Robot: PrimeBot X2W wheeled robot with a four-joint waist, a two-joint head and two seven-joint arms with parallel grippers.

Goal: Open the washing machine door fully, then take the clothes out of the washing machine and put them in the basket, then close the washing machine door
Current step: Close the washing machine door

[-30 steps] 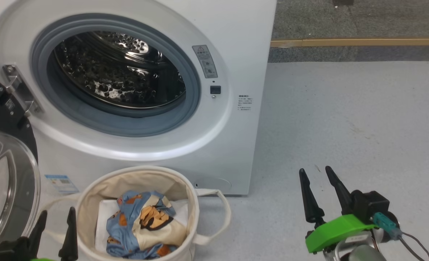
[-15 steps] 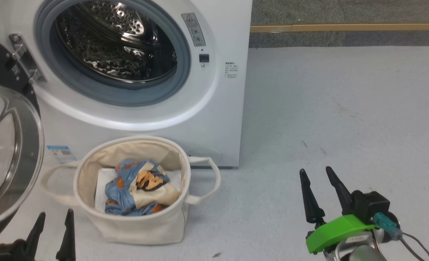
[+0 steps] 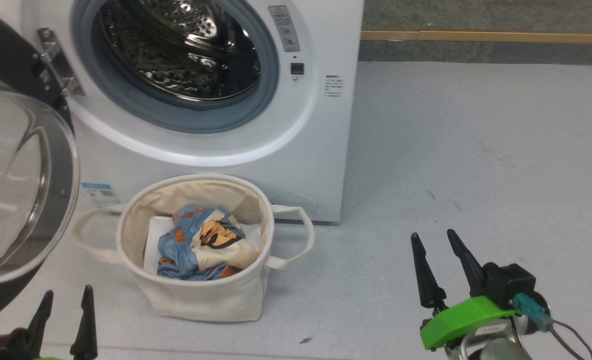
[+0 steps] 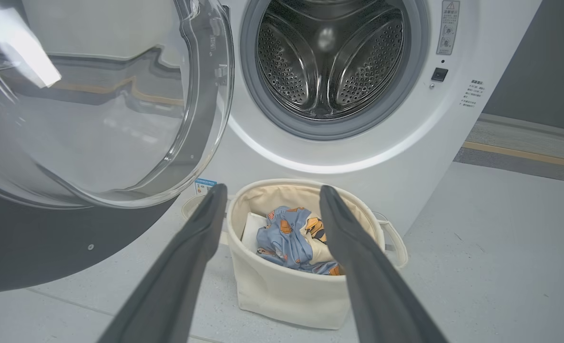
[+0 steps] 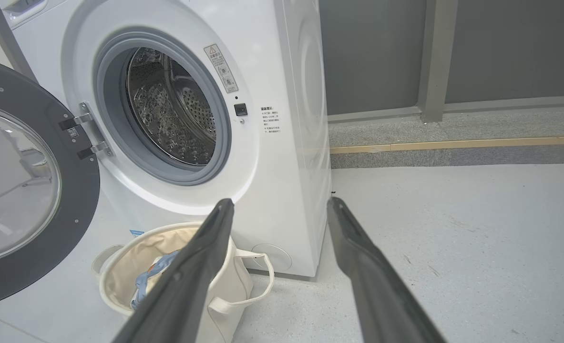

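In front of the washing machine [image 3: 326, 150], on the pale grey speckled floor [image 3: 476, 150], the basket [image 3: 200, 300] is set upright. The clothes [image 3: 200, 245] are bunched inside it on a flat white sheet [image 3: 151, 240], of which only the edges are seen. The lower folds of the clothes are hidden by the basket's wall.

The washing machine door [image 3: 20, 170] is swung wide on its hinge at the robot's left. In the head view its left part is cut off by the frame, and its bulging glass is crossed by reflections. The top of the machine is cut off too, along with the upper part of the steel drum [image 3: 185, 50]; the part that shows is bare perforated metal. The printed labels [image 3: 333, 85] and the blue sticker [image 3: 98, 192] are too small to be read.

The left gripper [image 3: 68, 294] is seen at the lower left, its body cut off by the bottom edge, its fingers spread with nothing held. The right gripper [image 3: 433, 235] is held above the floor, well apart from the basket, its fingers likewise parted on nothing.

The floor is marked by a few dark specks. A gold-coloured strip [image 3: 476, 36] is laid across it behind the machine, and a grey wall [image 5: 501, 47] is seen beyond.
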